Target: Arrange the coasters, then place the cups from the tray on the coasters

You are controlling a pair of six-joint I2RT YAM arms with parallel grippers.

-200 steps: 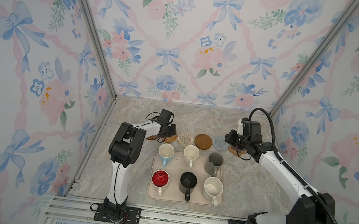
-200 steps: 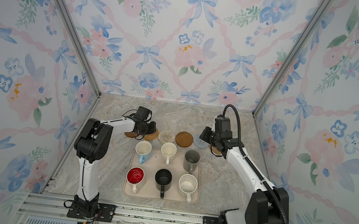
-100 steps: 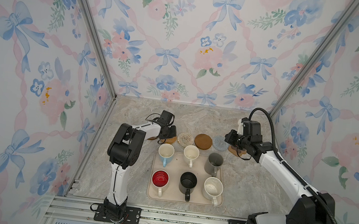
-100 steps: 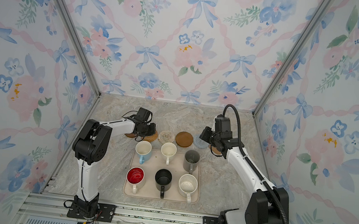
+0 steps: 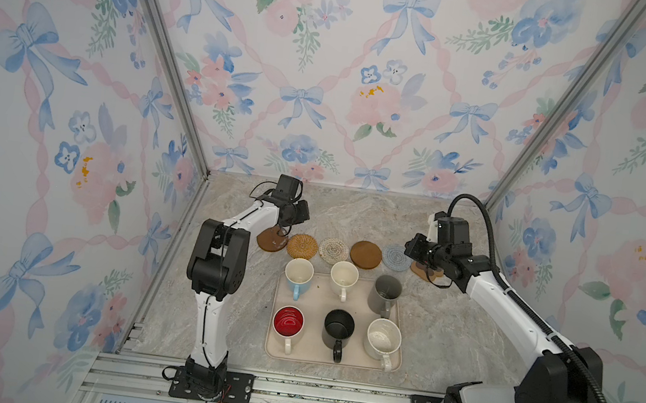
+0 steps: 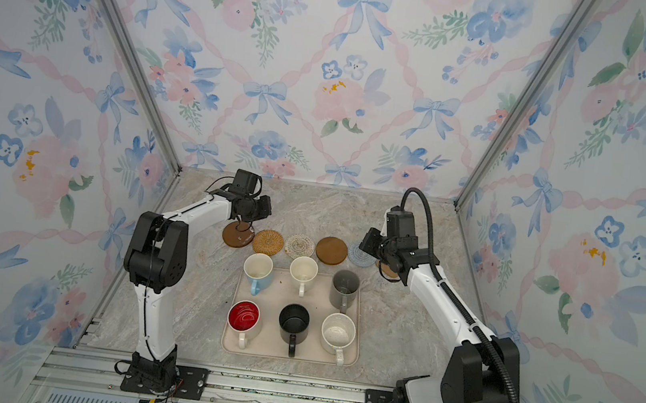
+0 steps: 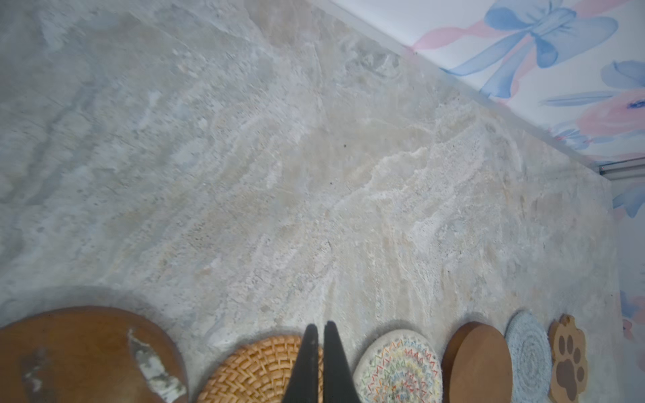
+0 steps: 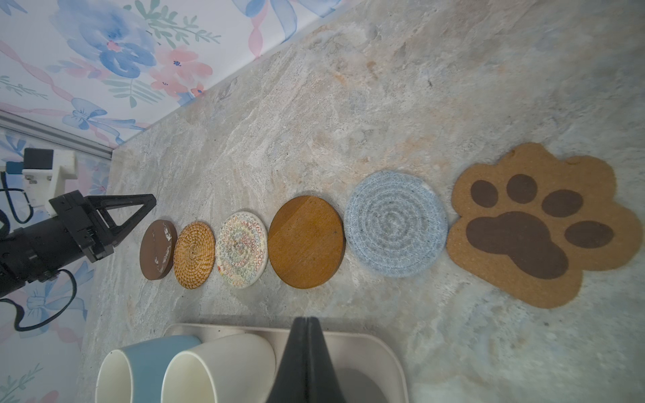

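Since a second ago the left gripper (image 5: 280, 230) has drawn back off the tan rattan round coaster (image 5: 302, 246). It now hangs just beyond that coaster's far edge, to the right of the dark brown disc coaster (image 5: 271, 240), jaws pressed together and empty. Next in the row lie the cream woven round coaster (image 5: 333, 250), the lighter brown disc coaster (image 5: 366, 254), the blue-grey woven round coaster (image 5: 395, 257) and the brown paw-shaped coaster (image 8: 544, 223). Just in front, the beige rounded-rectangle tray (image 5: 331, 361) carries all six mugs: light blue (image 5: 298, 273), cream (image 5: 344, 275), tall grey (image 5: 387, 290), red-lined white (image 5: 288, 320), black (image 5: 338, 325) and speckled white (image 5: 382, 335). The right gripper (image 8: 307, 321), also closed on nothing, has barely shifted beside the paw.
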